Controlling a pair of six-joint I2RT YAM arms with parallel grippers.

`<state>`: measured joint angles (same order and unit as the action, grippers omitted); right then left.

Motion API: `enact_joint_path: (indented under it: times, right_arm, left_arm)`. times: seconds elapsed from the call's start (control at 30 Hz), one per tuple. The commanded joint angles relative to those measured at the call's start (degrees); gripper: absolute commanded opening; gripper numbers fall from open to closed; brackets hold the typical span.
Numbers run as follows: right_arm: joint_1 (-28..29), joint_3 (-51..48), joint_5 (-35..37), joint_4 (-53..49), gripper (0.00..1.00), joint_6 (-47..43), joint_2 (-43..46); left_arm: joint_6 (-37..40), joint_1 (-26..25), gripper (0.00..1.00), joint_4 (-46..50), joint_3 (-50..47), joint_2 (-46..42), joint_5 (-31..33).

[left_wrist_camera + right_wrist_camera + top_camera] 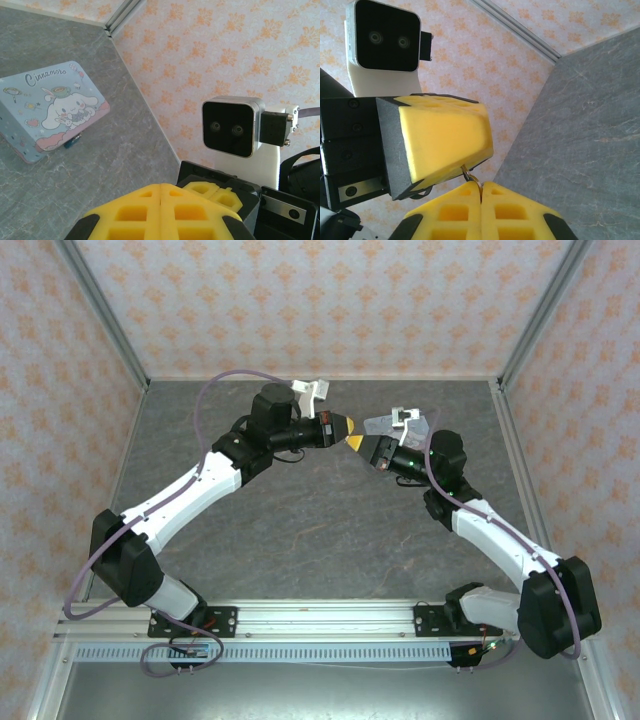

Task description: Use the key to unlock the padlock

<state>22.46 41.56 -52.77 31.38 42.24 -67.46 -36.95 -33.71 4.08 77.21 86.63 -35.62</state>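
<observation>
The left hand [343,426] and the right hand [353,443] meet tip to tip above the bench [300,530]. The left hand is closed, and the right hand is pinched on a small metal ring [472,178]. The padlock [73,141] lies at the edge of the cartoon tin [50,107].

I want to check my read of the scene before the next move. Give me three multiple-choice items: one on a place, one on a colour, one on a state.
1. Where is the padlock?
A. On the table, at the tin's edge
B. On top of the tin
C. Hung on the wall

2. What colour is the tin's lid, mostly?
A. Red
B. Pale blue
C. Black

3. How is the right gripper?
A. Wide open
B. Shut on the tin
C. Shut, with a ring at its tips

Answers:
1 A: the left wrist view shows it on the table by the tin's lower edge.
2 B: the lid is pale blue with a cartoon print.
3 C: its fingers meet at a seam, with the metal ring caught there.
</observation>
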Motion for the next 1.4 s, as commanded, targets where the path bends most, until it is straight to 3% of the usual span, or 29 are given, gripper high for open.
enact_joint_path:
  times: [0.0,0.07,0.13,0.4,0.5,0.63,0.83,0.97,1.37]
  right_arm:
    - [0.6,2.2,-1.1,0.5,0.00,-1.3,0.1]
    - [0.6,2.1,-0.1,-0.7,0.00,-1.9,0.5]
    - [0.6,1.8,1.3,-2.9,0.00,-2.8,1.3]
    - [-0.9,1.1,12.4,-20.8,0.00,-8.7,7.2]
    - [-1.7,0.8,17.8,-27.8,0.00,-10.8,10.0]
    - [-1.7,1.2,26.7,-36.1,0.00,-13.4,14.5]
    - [-1.7,1.9,37.9,-45.7,0.00,-15.1,22.5]
    - [-1.7,2.2,39.9,-48.5,0.00,-15.0,25.1]
    - [-1.8,2.0,40.6,-48.9,0.00,-13.6,25.4]
  left_arm:
    - [1.2,0.0,0.00,0.5,2.1,0.6,-1.1]
    - [1.1,0.2,0.05,1.0,2.3,0.7,-0.7]
    - [1.1,0.7,0.24,1.5,2.6,0.7,0.0]
    - [-1.0,4.5,0.76,1.8,1.8,1.4,4.2]
    - [-1.6,5.6,0.87,2.8,1.6,3.4,7.1]
    - [-2.0,5.9,0.90,3.6,3.0,8.9,8.9]
    - [-7.4,5.7,0.92,0.2,7.0,20.9,5.0]
    - [-11.8,4.9,0.94,-4.3,10.1,28.7,1.6]
    - [-13.7,1.8,0.94,-1.2,21.4,41.8,-0.2]
